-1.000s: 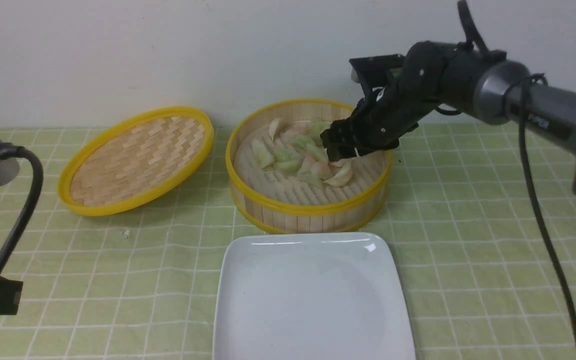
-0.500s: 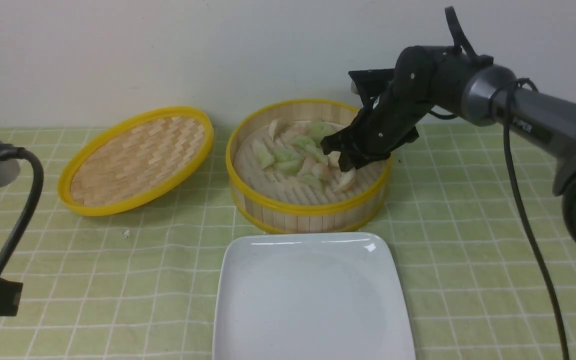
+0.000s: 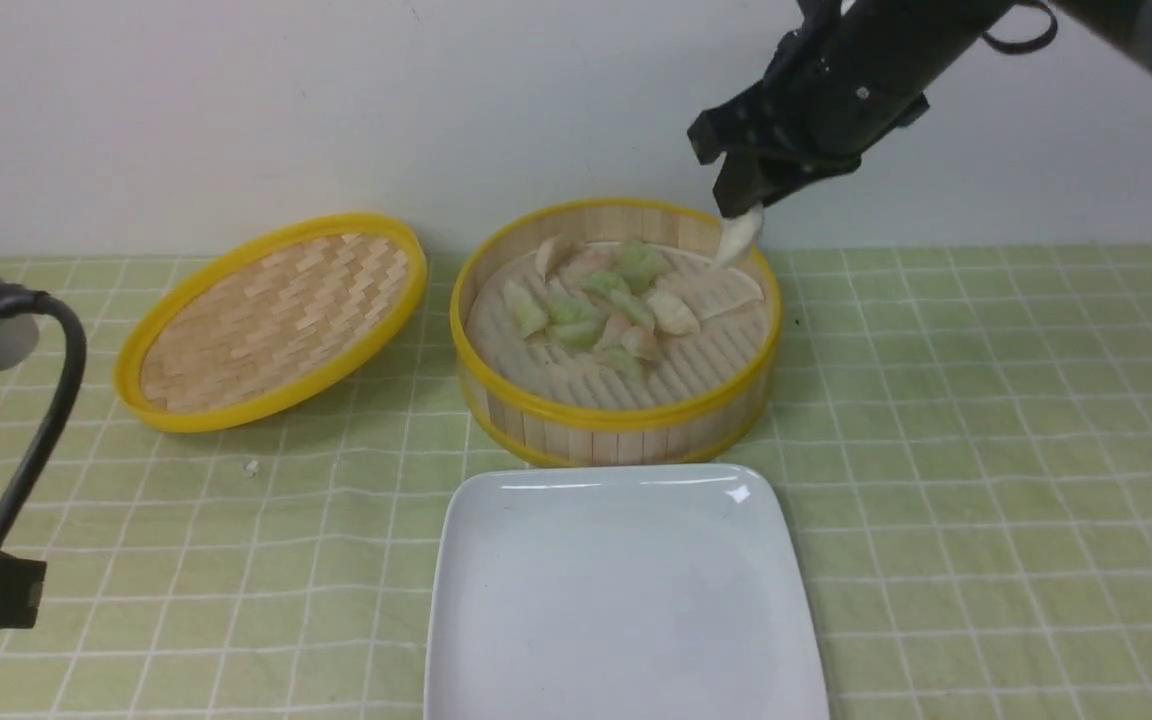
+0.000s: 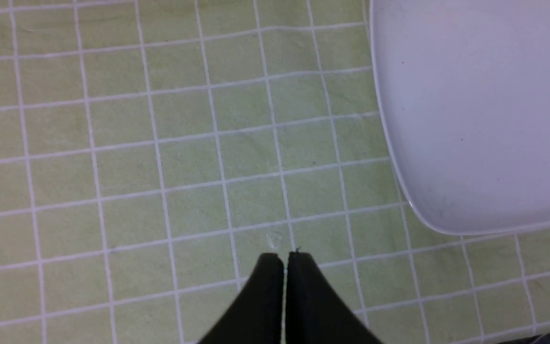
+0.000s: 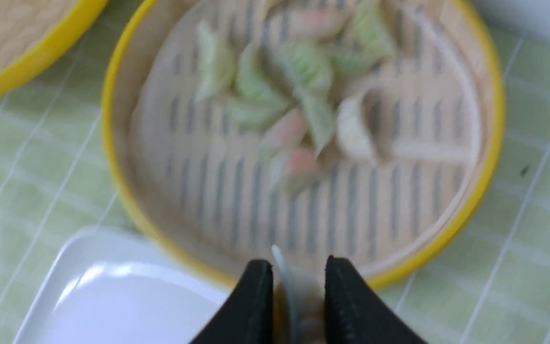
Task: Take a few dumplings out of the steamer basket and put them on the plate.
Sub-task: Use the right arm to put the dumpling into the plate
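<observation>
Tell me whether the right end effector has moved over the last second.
Yes. The right end effector rose from inside the steamer basket to above its far rim, lifting a whitish dumpling clear.

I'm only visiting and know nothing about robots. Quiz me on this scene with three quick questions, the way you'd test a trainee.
1. True or false: the plate holds no dumpling yet.
2. The right gripper holds: A) a whitish dumpling; B) a green dumpling; C) nothing.
3. In the front view, on which side of the steamer basket does the woven lid lie?
Key: 1 true. 2 A. 3 left.
</observation>
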Robot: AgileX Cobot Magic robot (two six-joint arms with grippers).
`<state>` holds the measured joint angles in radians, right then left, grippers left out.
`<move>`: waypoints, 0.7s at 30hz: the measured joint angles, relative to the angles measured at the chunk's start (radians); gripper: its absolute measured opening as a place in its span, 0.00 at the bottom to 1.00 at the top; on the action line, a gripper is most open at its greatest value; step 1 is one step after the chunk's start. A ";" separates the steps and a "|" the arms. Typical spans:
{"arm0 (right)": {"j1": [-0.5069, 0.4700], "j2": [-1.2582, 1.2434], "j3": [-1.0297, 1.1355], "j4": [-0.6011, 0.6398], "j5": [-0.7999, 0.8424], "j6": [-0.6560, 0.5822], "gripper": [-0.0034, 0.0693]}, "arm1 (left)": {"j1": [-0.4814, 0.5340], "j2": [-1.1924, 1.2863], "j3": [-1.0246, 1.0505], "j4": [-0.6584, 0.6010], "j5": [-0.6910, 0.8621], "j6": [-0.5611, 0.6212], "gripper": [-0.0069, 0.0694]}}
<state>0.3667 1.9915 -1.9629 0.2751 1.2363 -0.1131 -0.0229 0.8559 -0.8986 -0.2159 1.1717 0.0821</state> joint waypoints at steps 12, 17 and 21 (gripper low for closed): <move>0.139 -0.020 0.547 0.156 -0.147 -0.097 0.21 | 0.000 0.095 -0.042 -0.075 -0.038 0.095 0.08; 0.155 -0.015 0.555 0.161 -0.169 -0.096 0.27 | -0.043 0.341 -0.193 -0.155 -0.073 0.161 0.08; 0.155 -0.015 0.555 0.161 -0.146 -0.096 0.45 | -0.116 0.519 -0.333 -0.130 -0.112 0.190 0.08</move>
<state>0.5213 1.9761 -1.4080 0.4361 1.0904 -0.2095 -0.1390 1.3746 -1.2317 -0.3458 1.0599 0.2720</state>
